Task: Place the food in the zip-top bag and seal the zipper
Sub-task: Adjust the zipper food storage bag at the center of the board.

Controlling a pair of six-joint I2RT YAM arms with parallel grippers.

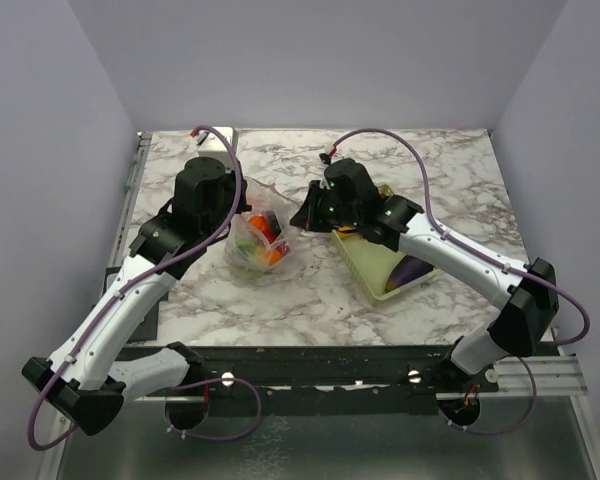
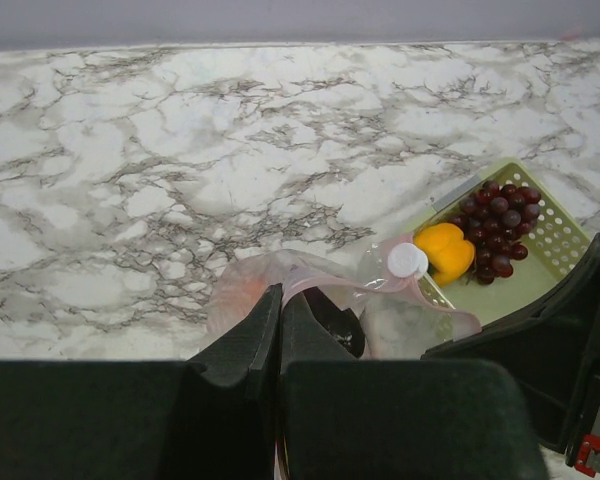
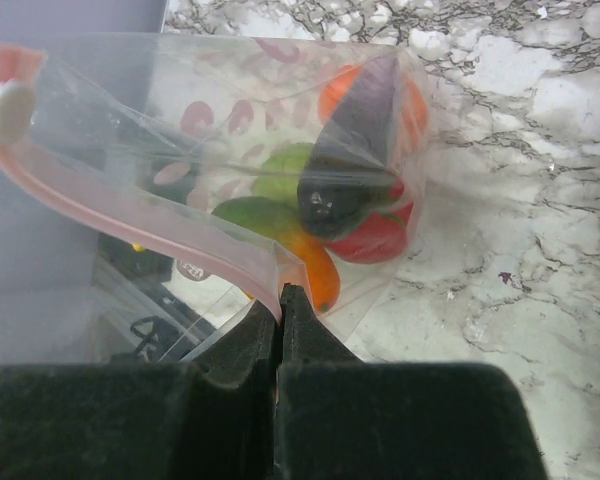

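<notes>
clear zip-top bag (image 1: pixel 263 240) held between left gripper (image 2: pixel 281 296) and right gripper (image 3: pixel 280 293), both pinching its zipper (image 3: pixel 130 216).

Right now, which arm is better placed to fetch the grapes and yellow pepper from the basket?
Likely right: the right gripper pinches the zipper beside the basket; the left gripper is across the zip-top bag.

Bright, even light, foreground perhaps blurred
</notes>
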